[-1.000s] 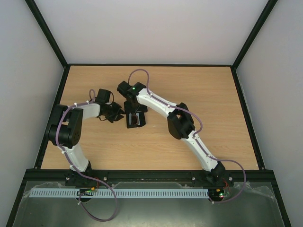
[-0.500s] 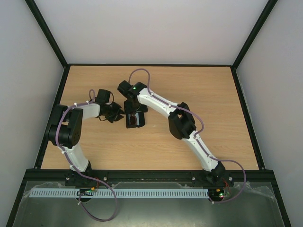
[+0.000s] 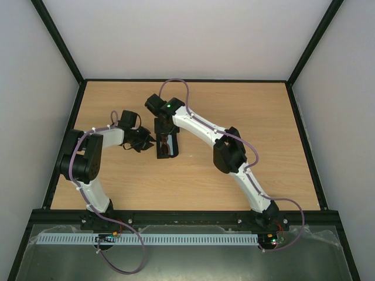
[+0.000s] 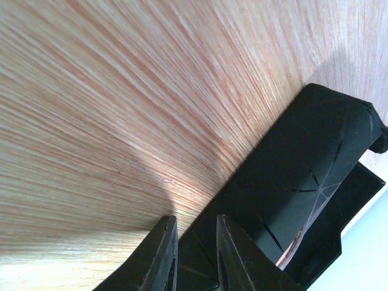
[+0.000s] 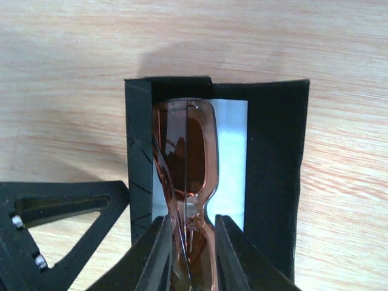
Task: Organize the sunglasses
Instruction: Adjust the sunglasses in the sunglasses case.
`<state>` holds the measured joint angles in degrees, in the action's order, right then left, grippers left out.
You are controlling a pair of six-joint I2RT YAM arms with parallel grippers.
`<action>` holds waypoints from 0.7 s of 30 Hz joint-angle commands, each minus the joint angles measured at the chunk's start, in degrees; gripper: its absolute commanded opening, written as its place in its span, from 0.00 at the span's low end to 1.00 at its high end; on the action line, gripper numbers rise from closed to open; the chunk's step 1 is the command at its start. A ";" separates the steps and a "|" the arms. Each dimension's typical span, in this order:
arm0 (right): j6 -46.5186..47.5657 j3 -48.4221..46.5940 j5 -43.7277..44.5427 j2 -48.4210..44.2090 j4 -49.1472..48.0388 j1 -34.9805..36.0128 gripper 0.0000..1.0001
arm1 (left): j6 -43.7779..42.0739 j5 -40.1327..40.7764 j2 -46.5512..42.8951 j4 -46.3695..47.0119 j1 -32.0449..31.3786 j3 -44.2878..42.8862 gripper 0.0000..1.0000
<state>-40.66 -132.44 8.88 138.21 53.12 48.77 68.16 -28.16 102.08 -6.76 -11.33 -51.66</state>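
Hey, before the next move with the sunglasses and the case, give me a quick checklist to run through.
1. Folded sunglasses lying inside the open case: ok.
2. Light blue cloth lying under them: ok.
3. Right jaws closed on the near end of the sunglasses: ok, by the look of it.
4. Left jaws resting against the case edge to steady it: ok.
5. Case flaps folded shut: not ok, open.
6. Temple arms tucked clear of the flaps: cannot tell.
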 commanded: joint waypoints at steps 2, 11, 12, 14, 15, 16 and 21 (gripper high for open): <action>-1.17 0.44 0.42 0.58 3.60 -0.29 0.17 | 0.14 -0.78 -0.83 -0.07 -0.11 0.51 0.21; -0.52 2.43 -1.67 2.90 4.88 -0.48 0.07 | 0.02 -0.95 -0.17 0.26 -0.18 0.42 0.21; -0.51 2.67 -1.78 3.12 4.75 -0.37 0.07 | 0.09 -1.05 -0.19 0.26 -0.18 0.42 0.21; -0.66 2.67 -2.31 3.81 4.68 -0.35 0.07 | 0.13 -1.02 -0.13 0.26 -0.14 0.37 0.21; -0.66 2.59 -2.76 4.10 4.51 -0.28 0.07 | 0.13 -1.03 -0.13 0.28 -0.18 0.27 0.21; -0.69 2.28 -3.19 4.47 4.45 -0.22 0.07 | 0.13 -1.13 -0.06 0.26 -0.18 0.28 0.21; -1.22 1.70 -4.85 5.46 3.94 0.62 0.06 | 0.06 -1.18 -0.13 0.35 -0.18 0.57 0.21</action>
<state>-41.25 -130.56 5.80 142.23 54.54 48.53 68.14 -28.36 102.08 -6.74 -11.33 -51.66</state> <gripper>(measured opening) 0.066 0.214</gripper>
